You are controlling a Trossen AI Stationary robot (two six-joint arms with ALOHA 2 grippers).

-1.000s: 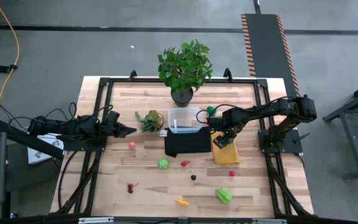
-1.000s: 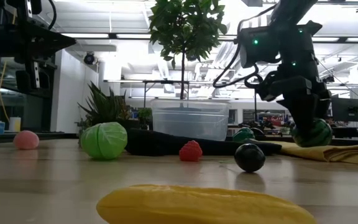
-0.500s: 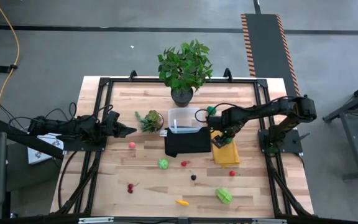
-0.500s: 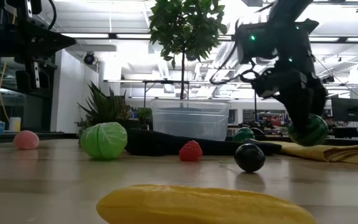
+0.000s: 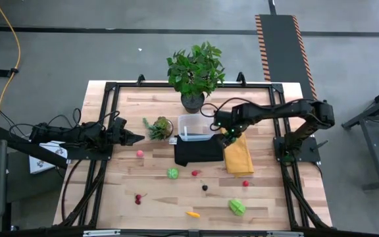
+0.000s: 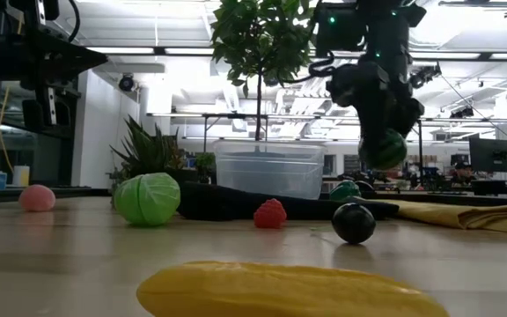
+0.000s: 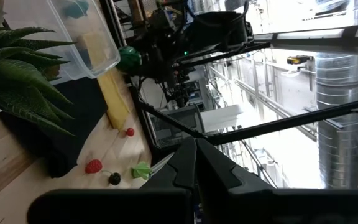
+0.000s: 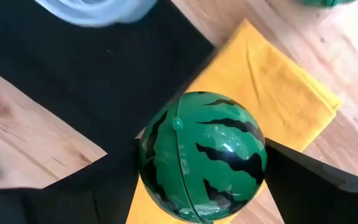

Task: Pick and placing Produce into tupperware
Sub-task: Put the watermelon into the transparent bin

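Wooden surface (image 5: 150, 187) carrying scattered toy produce. Right end effector (image 5: 228, 135) gripping a striped watermelon ball (image 8: 202, 155) above the yellow cloth (image 5: 239, 156), beside the tupperware (image 5: 195, 126). Left end effector (image 5: 135, 138) resting closed, well apart.

Striped melon (image 8: 202, 163) aloft, clear box (image 5: 194, 126) upright

Melon hangs near the box's right end; other produce pieces (image 5: 172, 173) lie scattered on the worktop (image 5: 130, 187).

The right gripper's (image 8: 201, 165) fingers run off the right wrist view's lower edge, and the melon (image 8: 202, 155) between the jaws hides their inner faces. Beyond the jaws, the tupperware (image 8: 95, 10) is blurred and cut by the frame edge; a second melon (image 8: 328, 2) shows only as a sliver. In the low view the yellow piece (image 6: 293, 291) is blurred. The left gripper's (image 7: 190, 163) fingertips merge into one dark wedge.
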